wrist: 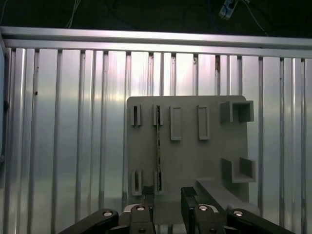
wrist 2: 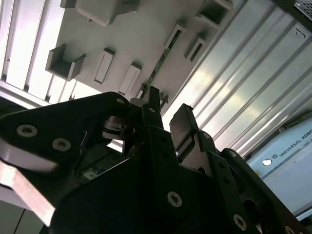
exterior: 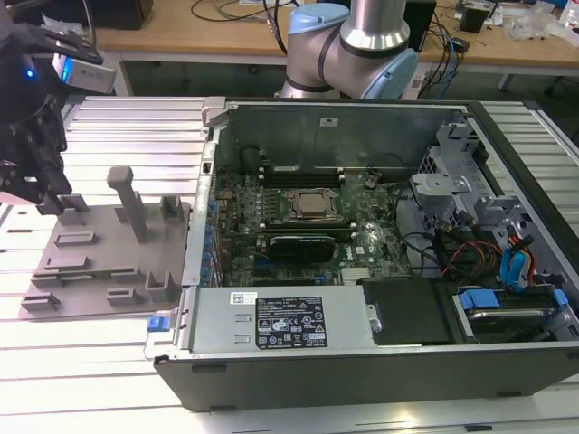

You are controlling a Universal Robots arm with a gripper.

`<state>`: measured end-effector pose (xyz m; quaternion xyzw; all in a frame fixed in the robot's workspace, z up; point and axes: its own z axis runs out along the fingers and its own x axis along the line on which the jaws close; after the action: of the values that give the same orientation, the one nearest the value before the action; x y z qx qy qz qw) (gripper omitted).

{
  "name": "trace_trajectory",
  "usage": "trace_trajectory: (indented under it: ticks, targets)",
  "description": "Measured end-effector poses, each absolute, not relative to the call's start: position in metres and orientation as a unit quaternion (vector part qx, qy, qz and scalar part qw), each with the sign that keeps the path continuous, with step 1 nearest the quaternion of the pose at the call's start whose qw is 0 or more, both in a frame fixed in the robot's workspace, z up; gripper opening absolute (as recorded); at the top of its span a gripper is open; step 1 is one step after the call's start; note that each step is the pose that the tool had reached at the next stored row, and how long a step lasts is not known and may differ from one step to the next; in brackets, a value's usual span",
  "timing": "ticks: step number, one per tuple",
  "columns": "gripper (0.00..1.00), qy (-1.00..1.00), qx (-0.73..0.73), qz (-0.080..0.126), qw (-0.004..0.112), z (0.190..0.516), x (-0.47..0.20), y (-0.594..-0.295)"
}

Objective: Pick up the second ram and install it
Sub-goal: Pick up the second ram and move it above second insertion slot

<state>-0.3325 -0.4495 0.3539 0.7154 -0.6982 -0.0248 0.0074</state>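
1. Exterior view: the end effector (exterior: 51, 194) hangs over the grey holder tray (exterior: 99, 262)
2. Second wrist view: its fingers (wrist 2: 184, 122) stand parted, empty
3. First wrist view: the second ram (wrist: 158, 146) stands on edge in the tray, nearer one finger; I'd centre it between them before closing

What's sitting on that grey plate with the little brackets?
The second ram stands on edge between two brackets on the grey plate; the neighbouring brackets look empty. The gripper hides the plate's edge nearest it.
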Motion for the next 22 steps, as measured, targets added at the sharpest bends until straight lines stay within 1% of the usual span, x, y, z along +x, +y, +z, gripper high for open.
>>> trace_trajectory:
  ticks: [22]
  targets:
    - [0.34, -0.698, 0.715, -0.025, 0.007, 0.339, -0.333, -0.450]
